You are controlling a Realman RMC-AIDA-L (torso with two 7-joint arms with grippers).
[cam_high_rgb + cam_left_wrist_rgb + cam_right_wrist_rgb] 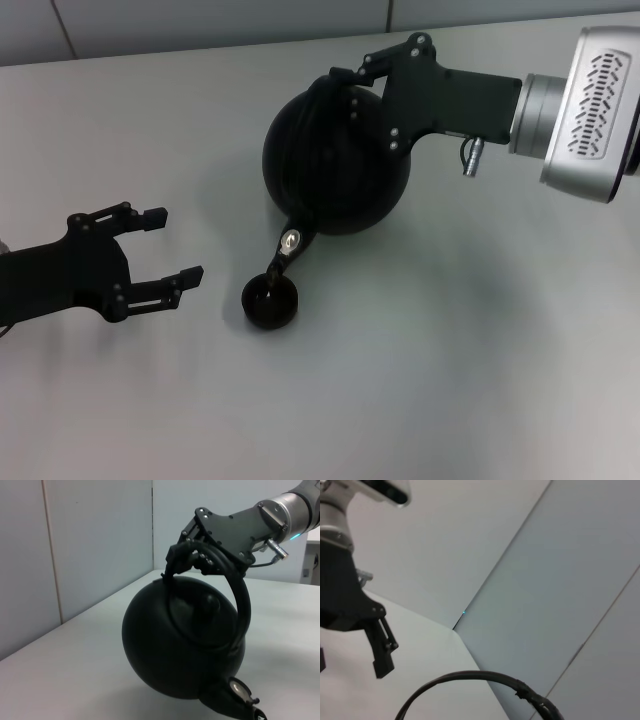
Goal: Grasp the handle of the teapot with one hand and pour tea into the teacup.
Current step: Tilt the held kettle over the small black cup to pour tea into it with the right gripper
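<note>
Pale grey matte table (450, 400), everything sits on or over it.

Large round matte-black teapot (335, 165): off the table, tipped forward, short stubby spout (288, 243) angled down toward the cup. In the left wrist view the body is clearly rolled over, spout low.

Right gripper (345, 78): clenched on the tall arched black hoop handle (235, 587) near its top, carrying the whole pot. Reaches in from the robot's right.

Left gripper (170, 245): released, jaws apart, holding nothing, parked on the left, well apart from pot and cup.

Small round black handleless teacup (270, 300): upright on the table, just below the spout tip. In the head view the two overlap, so can't tell contact vs. gap.

Step in hand, my read: pouring. To do it well: rotate about the spout tip rather than the handle so the mouth stays over cup centre; tilt slowly; don't let the spout nudge the cup, it's light and unrestrained. Watch for the hoop slipping in the jaws as the load shifts.
</note>
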